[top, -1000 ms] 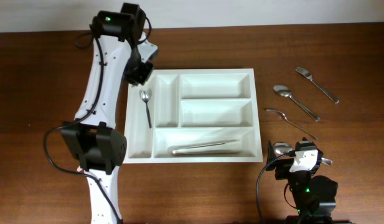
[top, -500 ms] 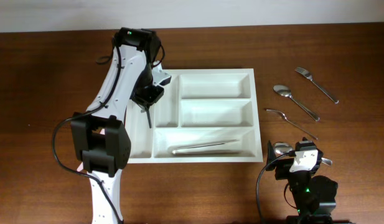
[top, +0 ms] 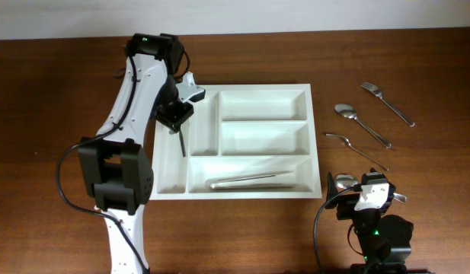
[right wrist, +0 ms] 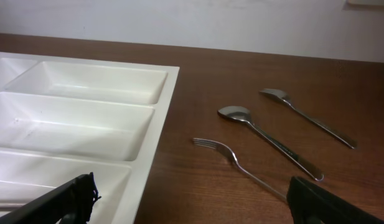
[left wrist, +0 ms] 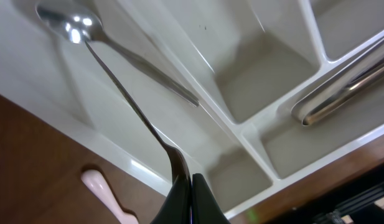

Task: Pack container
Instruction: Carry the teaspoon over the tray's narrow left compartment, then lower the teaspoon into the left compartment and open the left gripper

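Observation:
The container is a white cutlery tray in the middle of the table, also seen in the left wrist view and the right wrist view. A metal spoon lies in its leftmost narrow compartment, bowl toward the back. My left gripper hangs over that compartment, shut, with its tips above the spoon near its bowl and a thin metal utensil between the jaws. A long metal utensil rests in the long front compartment. My right gripper is open and empty by the tray's front right corner.
On the bare wood right of the tray lie a fork, a spoon and a second fork. They also show in the right wrist view: fork, spoon, second fork. A pale pinkish object lies beside the tray's left edge.
My left arm has swung from the tray's back left corner to above the spoon's compartment, its gripper staying shut. The spoon and the right arm have not moved.

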### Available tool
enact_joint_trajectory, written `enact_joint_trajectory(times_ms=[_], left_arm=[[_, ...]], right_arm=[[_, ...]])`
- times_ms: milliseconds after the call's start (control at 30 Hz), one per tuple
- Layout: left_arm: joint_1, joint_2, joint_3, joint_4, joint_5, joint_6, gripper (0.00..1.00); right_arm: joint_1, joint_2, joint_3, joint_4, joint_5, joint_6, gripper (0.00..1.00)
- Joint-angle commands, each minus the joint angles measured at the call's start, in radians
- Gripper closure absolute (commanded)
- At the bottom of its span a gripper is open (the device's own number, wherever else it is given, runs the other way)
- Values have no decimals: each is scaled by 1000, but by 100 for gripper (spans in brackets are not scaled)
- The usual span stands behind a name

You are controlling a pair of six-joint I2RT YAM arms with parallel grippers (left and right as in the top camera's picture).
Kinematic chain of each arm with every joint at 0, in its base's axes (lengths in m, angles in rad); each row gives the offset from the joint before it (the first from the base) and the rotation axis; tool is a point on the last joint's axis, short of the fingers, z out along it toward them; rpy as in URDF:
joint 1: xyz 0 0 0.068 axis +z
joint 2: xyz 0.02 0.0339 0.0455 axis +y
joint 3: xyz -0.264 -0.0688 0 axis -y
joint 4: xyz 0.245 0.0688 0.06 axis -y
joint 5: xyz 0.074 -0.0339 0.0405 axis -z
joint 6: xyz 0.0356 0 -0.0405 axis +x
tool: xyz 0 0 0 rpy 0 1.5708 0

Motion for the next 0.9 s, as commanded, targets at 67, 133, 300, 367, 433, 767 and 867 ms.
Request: enact_joint_trajectory(times_ms=[67, 133, 300, 367, 433, 767, 867], left_arm=[[8, -32, -4, 34, 47, 106, 98], [8, -32, -4, 50, 47, 126, 98], [8, -32, -4, 114, 42, 188, 98], [8, -32, -4, 144, 24, 193, 98], [9, -32, -4, 168, 2, 193, 98], [34, -32, -4, 182, -9, 186, 98], [39, -32, -5, 176, -6, 177, 96]], right_arm=[[9, -11, -9, 1, -8, -2, 1], [9, -11, -9, 1, -8, -2, 1], [9, -11, -9, 1, -8, -2, 1], [9, -11, -9, 1, -8, -2, 1], [9, -11, -9, 1, -8, -2, 1], [9, -11, -9, 1, -8, -2, 1], [9, -11, -9, 1, -8, -2, 1]])
